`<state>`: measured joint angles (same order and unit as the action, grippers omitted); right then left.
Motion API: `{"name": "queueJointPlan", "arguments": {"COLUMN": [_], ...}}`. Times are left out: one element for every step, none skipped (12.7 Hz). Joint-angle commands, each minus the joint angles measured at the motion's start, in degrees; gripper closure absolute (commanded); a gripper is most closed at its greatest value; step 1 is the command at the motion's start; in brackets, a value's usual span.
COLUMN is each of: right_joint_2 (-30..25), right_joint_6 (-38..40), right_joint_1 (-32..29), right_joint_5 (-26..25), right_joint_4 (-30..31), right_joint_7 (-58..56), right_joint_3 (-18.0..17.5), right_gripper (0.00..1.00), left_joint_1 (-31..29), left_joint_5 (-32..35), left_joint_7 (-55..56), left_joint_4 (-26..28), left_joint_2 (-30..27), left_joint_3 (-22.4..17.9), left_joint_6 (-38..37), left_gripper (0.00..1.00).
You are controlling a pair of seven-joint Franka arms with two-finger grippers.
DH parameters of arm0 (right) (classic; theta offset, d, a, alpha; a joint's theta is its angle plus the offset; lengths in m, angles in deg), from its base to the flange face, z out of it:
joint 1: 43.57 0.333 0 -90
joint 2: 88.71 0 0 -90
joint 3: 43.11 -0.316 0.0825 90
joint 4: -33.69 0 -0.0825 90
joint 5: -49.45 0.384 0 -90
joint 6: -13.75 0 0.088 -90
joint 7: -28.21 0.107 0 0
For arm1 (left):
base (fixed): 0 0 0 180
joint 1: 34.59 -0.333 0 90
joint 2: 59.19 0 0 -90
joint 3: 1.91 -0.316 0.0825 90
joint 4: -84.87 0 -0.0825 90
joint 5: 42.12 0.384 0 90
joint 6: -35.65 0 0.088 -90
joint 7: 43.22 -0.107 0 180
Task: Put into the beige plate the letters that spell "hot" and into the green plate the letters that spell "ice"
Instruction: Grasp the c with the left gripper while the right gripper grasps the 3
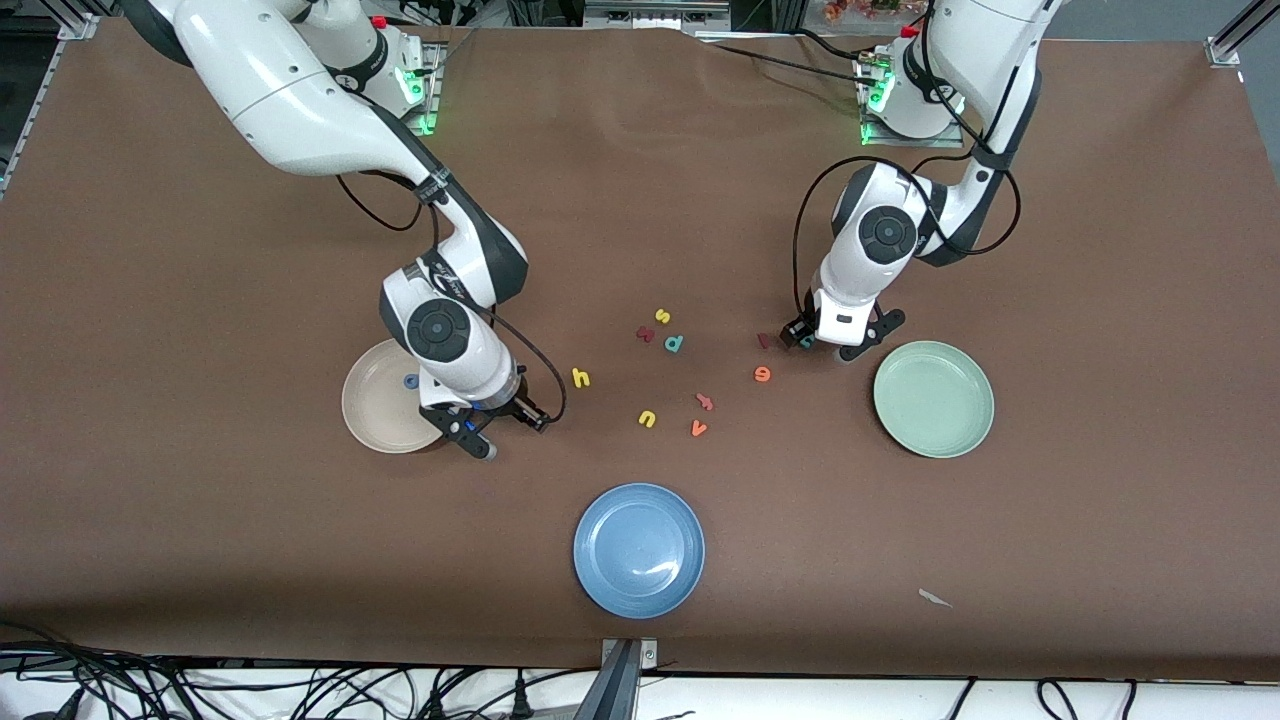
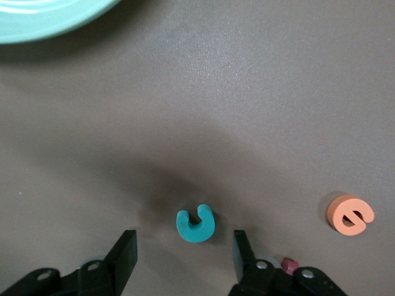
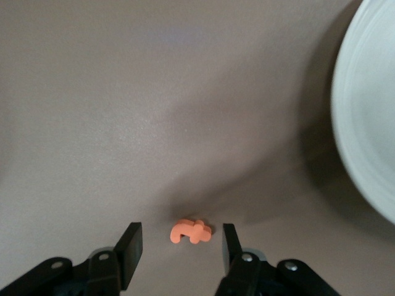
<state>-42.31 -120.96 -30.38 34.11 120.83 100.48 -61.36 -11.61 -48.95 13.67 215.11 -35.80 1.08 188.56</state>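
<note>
Blue plate [image 1: 640,550]: nearest the front camera and no part of the task; leave it alone.
Right gripper [image 3: 181,234]: low over the table just beside the beige plate [image 1: 375,420], jaws partly open and standing either side of the orange t [image 3: 191,231] without touching it.
T: flat on the table between those jaws, outside the plate; it needs a fresh pinch and a short carry over the rim.
Right-arm tip: centre the jaws on the t's stem, close gently on the soft foam, and lift clear of the rim before crossing.
Beige plate: the blue o [image 1: 410,380] already lies in it.
Green plate [image 1: 935,400]: no letter shows in it; it sits at the left arm's end, near the left gripper.
H [image 1: 581,377]: yellow, on the table between the beige plate and the letter cluster; likely the right arm's next pick.
E [image 1: 762,374]: orange, near the c and a little closer to the front camera; not yet moved.
Left gripper [image 2: 184,235]: down at the table, jaws apart with the teal c [image 2: 195,226] between them and a gap on each side.
Step in hand: close on the c.
Left-arm tip: keep the fingertips at table level and squeeze squarely across the c so it does not twist out; then lift and release over the green plate.
I [image 1: 765,341]: dark red, just beside the left gripper; avoid nudging it.
</note>
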Motion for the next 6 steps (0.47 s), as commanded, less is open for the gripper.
{"name": "queueJointPlan", "arguments": {"right_joint_2": [2.46,2.64,2.73,2.99,3.34,3.34], "right_joint_6": [0.23,0.23,0.15,0.15,0.06,-0.20], "right_joint_1": [2.01,2.01,2.01,2.10,2.02,2.01], "right_joint_5": [-1.45,-1.45,-1.54,-1.54,-1.62,-2.06], "right_joint_4": [-2.77,-2.77,-2.77,-2.77,-2.77,-2.77], "right_joint_7": [2.17,2.52,2.70,2.70,2.70,2.70], "right_joint_3": [1.29,1.29,1.29,1.38,1.38,1.55], "right_gripper": [0.39,0.39,0.39,0.39,0.39,0.39], "left_joint_1": [0.57,0.57,0.57,0.57,0.57,0.57], "left_joint_5": [-0.74,-0.74,-0.74,-0.74,-0.74,-0.65], "left_joint_7": [0.06,-0.02,-0.03,-0.03,-0.03,-0.11], "left_joint_4": [-0.68,-0.68,-0.68,-0.77,-0.77,-0.77], "left_joint_2": [0.96,1.13,1.40,1.75,1.84,1.84], "left_joint_3": [-0.52,-0.52,-0.52,-0.61,-0.61,-0.61], "left_joint_6": [0.55,1.42,2.04,2.04,2.04,2.04], "left_gripper": [0.34,0.34,0.34,0.38,0.43,0.47]}}
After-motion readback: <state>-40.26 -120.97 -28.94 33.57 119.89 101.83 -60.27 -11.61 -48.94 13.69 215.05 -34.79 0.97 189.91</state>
